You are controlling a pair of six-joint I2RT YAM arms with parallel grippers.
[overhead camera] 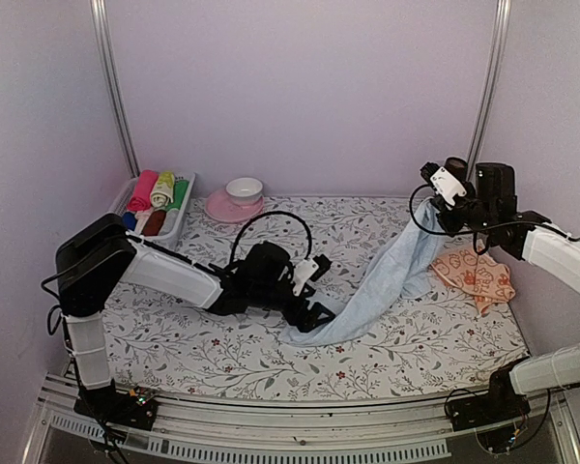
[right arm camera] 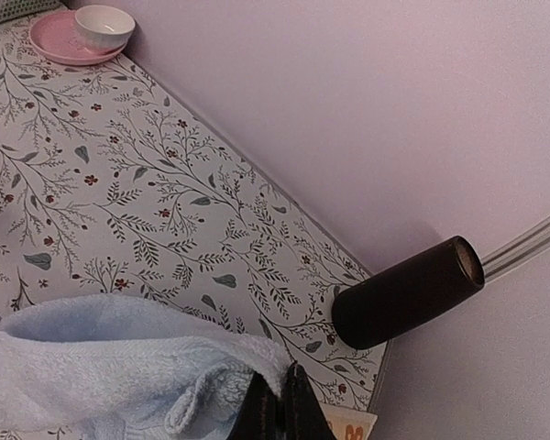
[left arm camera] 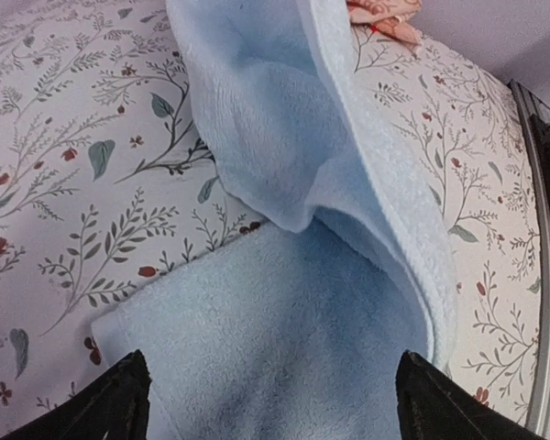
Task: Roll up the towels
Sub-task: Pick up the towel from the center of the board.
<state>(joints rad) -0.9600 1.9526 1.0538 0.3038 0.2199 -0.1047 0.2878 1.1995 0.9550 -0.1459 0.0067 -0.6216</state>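
The pale blue towel [overhead camera: 391,275] hangs in a slanted band from the back right down to the table's middle. My right gripper [overhead camera: 433,203] is raised and shut on its top corner; in the right wrist view the fingers [right arm camera: 280,414] pinch the blue towel's [right arm camera: 119,367] folded edge. My left gripper [overhead camera: 317,317] stands open low over the towel's lower end. The blue towel [left arm camera: 284,339] lies flat between its wide-apart fingertips [left arm camera: 119,403]. The peach-orange towel [overhead camera: 474,274] lies crumpled on the sheet at the right, under the right arm, and its edge [left arm camera: 380,9] shows past the blue one.
A bin [overhead camera: 179,224] of rolled cloths stands at the back left. Beside it is a pink saucer [overhead camera: 222,208] with a white cup [overhead camera: 244,188]; the same cup [right arm camera: 104,23] shows in the right wrist view. Walls close in on the back and both sides.
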